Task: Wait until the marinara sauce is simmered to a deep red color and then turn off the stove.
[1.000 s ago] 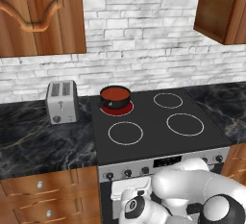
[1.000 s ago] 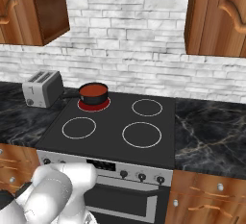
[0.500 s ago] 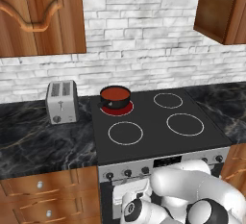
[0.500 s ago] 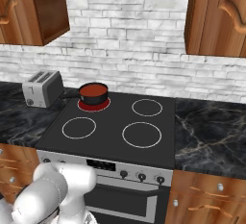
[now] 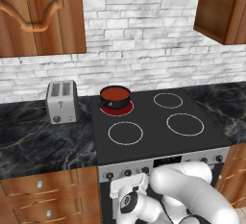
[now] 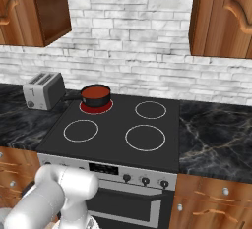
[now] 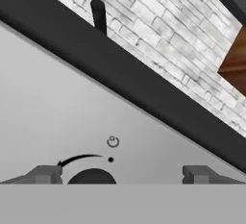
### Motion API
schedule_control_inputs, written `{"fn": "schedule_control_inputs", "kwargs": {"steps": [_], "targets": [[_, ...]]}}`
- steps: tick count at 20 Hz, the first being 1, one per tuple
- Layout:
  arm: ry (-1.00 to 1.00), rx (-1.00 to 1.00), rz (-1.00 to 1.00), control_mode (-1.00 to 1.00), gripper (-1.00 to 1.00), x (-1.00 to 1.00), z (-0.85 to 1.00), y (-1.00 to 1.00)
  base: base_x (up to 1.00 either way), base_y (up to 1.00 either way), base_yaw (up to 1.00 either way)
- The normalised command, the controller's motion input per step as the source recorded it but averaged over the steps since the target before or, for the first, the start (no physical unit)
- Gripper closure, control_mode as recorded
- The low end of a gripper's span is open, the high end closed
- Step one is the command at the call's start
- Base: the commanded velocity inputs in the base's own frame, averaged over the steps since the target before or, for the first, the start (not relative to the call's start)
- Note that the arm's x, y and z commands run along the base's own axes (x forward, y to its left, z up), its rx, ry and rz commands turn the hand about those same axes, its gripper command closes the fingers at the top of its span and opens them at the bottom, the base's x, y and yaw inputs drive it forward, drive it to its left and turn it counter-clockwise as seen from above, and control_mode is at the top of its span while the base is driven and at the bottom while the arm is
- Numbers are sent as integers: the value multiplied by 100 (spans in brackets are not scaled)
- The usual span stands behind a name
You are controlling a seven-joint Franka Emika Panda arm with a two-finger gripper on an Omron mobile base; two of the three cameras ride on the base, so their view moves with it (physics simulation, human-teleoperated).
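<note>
Sitting on stove (image 5: 158,127) back-left burner, glowing red, is saucepan (image 5: 115,97) w/ red marinara sauce (image 5: 115,93). Gripper (image 7: 122,175) jaws stand wide apart, holding nothing, close at stove front panel by a knob (image 7: 91,177). Toaster (image 5: 62,101) is left of stove.

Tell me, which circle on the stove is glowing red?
The back-left burner, under the saucepan of marinara sauce, next to the toaster. The other three rings are just white outlines on black glass.

The 2 base cameras look forward and down from behind the arm, 1 from the left, 1 from the right. Both see the stove (image 5: 158,127) and toaster (image 5: 62,101). The hand camera sits very close to the stove's steel front panel (image 7: 72,117), tilted.
</note>
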Motion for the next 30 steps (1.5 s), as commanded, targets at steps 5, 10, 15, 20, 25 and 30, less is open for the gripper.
{"fn": "schedule_control_inputs", "kwargs": {"steps": [5, 10, 15, 20, 25, 30], "targets": [[5, -1, 0, -100, -100, 27, -17, 0, 0, 0, 0], [6, -8, 3, -100, -100, 4, -50, 0, 0, 0, 0], [1, -7, 6, -100, -100, -21, -29, -9, 0, 0, 0], [0, 0, 0, -100, -100, 0, 0, -2, 0, 0, 0], [1, 0, 0, -100, -100, 11, -6, -11, 0, 0, 0], [8, 0, 0, -100, -100, 8, -27, -23, 0, 0, 0]]}}
